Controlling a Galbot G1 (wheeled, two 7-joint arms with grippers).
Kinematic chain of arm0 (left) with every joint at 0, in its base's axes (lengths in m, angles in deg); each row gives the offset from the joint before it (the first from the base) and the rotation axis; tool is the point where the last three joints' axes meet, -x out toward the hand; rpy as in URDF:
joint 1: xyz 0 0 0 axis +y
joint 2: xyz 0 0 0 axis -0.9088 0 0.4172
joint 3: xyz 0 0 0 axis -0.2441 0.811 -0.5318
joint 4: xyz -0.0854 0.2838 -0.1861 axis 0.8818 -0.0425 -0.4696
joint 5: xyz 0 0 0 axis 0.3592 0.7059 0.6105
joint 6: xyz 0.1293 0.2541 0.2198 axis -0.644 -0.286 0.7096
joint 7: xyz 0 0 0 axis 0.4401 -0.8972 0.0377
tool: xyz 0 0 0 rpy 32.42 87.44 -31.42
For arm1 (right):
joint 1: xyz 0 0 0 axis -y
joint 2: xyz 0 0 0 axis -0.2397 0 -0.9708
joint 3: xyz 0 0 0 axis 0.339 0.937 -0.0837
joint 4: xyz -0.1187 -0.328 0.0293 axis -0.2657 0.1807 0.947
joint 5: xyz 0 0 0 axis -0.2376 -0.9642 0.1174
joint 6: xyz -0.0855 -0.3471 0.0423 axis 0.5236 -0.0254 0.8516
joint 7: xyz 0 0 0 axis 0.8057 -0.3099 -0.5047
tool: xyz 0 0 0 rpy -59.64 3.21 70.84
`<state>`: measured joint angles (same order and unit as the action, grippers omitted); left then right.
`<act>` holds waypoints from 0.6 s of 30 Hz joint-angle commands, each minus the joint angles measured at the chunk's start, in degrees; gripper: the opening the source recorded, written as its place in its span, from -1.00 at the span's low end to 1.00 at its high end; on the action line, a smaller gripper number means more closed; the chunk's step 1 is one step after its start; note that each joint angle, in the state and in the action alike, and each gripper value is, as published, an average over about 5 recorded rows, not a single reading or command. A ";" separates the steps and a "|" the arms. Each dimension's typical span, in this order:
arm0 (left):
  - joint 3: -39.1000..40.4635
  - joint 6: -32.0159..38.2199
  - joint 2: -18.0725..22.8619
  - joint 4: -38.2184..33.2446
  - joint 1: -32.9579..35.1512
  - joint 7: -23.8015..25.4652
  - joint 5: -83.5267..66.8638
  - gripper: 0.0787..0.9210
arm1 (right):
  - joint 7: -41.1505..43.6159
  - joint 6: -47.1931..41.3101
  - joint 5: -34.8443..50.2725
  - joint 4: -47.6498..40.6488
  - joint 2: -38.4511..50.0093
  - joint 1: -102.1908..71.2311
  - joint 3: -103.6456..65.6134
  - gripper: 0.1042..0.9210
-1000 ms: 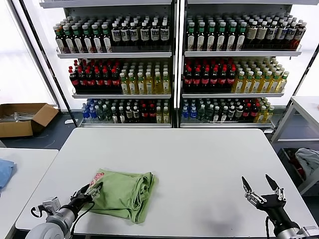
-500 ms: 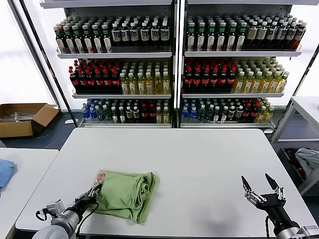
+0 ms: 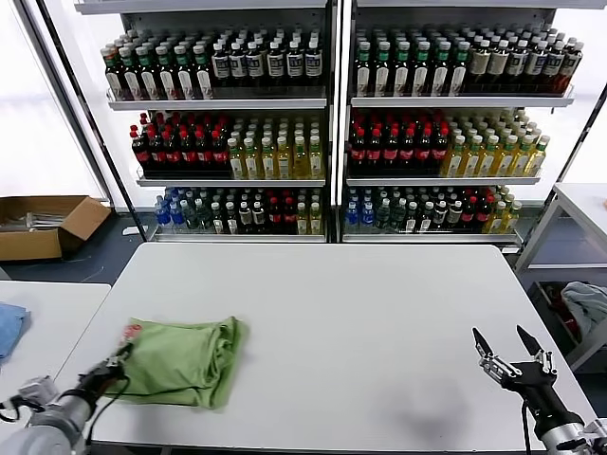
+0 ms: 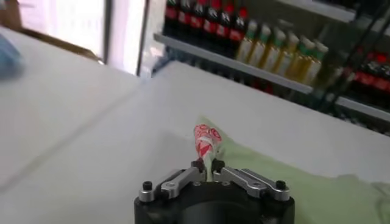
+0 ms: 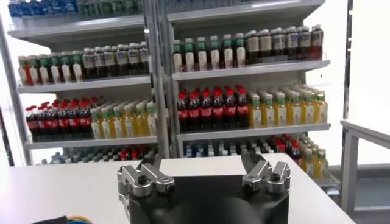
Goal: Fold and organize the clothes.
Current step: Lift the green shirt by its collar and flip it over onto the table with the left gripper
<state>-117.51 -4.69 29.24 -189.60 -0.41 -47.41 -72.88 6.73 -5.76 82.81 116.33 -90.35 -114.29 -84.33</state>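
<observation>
The light green polo shirt (image 3: 180,362) lies folded in a compact bundle at the front left of the white table (image 3: 360,303). Its red-and-white checkered print (image 3: 130,331) shows at the left corner. My left gripper (image 3: 121,356) is shut on the shirt's left edge near the table's left rim. In the left wrist view the jaws (image 4: 207,164) pinch the fabric fold with the checkered print (image 4: 205,137) standing just beyond them, and the green shirt (image 4: 286,182) spreads behind. My right gripper (image 3: 510,354) is open and empty at the table's front right; it also shows in the right wrist view (image 5: 204,165).
Shelves of bottles (image 3: 322,123) stand behind the table. A second white table (image 3: 38,332) with a blue cloth (image 3: 8,327) is at the left. A cardboard box (image 3: 43,226) sits on the floor at the far left. A grey fabric bundle (image 3: 586,308) lies at the right.
My left gripper has pulled the folded shirt leftward across the table, toward its left edge. The right gripper has shifted slightly right, still open.
</observation>
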 commanded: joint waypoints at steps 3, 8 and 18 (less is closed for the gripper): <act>-16.23 -0.76 -10.44 -2.21 -0.03 0.13 -2.16 -0.91 | 0.02 -0.43 5.65 -3.45 2.32 1.36 -1.37 0.76; -17.52 -1.38 -11.59 -6.62 0.57 -0.27 -1.22 -0.91 | 0.00 -0.05 5.04 -2.95 2.33 0.80 -1.34 0.76; -11.85 -1.51 -6.97 -17.62 2.89 -2.06 1.40 -0.91 | -0.03 0.15 4.67 -2.67 2.98 -0.04 -1.62 0.76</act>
<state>-130.06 -5.97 21.52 -198.40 1.17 -48.44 -72.67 6.71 -5.58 86.55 114.26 -87.91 -114.38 -85.64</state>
